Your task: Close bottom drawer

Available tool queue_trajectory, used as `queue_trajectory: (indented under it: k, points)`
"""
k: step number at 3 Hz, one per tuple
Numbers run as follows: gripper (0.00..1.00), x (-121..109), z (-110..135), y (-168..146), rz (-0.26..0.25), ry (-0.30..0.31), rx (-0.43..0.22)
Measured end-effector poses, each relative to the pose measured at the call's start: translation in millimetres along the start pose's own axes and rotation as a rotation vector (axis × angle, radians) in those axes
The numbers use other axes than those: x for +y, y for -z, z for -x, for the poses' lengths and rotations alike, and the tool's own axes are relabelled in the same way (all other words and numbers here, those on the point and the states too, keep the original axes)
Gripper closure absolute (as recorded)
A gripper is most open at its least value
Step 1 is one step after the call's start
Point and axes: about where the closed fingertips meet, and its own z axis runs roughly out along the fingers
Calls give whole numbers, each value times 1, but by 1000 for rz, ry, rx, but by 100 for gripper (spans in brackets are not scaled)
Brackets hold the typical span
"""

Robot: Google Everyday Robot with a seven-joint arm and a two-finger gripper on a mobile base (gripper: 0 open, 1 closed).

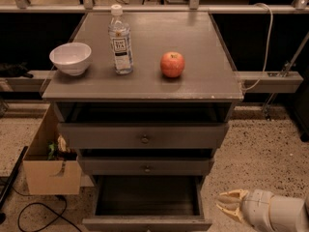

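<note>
Hovering with its spread impossible to tell, your gripper (229, 206) is facing the open bottom drawer (145, 223) just left of it, probably rigid, free-sliding, best pushed mid-front.

The end effector (228, 205) points left; arm (277, 215) low, horizontal.

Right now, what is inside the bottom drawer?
The bottom drawer stands open; its visible floor is dark and bare. Its back part is covered by the middle drawer, so I cannot see there. The tool hangs right of it in the picture, apart from it.
</note>
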Motion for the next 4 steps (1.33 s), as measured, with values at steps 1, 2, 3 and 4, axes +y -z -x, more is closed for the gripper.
queue_trajectory:
  k: [1,2,3,4]
  points:
    - [100,9,-3,-20,38,22,20]
    - [100,26,-41,-84,138,4,77]
    - [100,36,-79,-126,196,16,104]
    - [100,42,-114,-156,209,3,66]
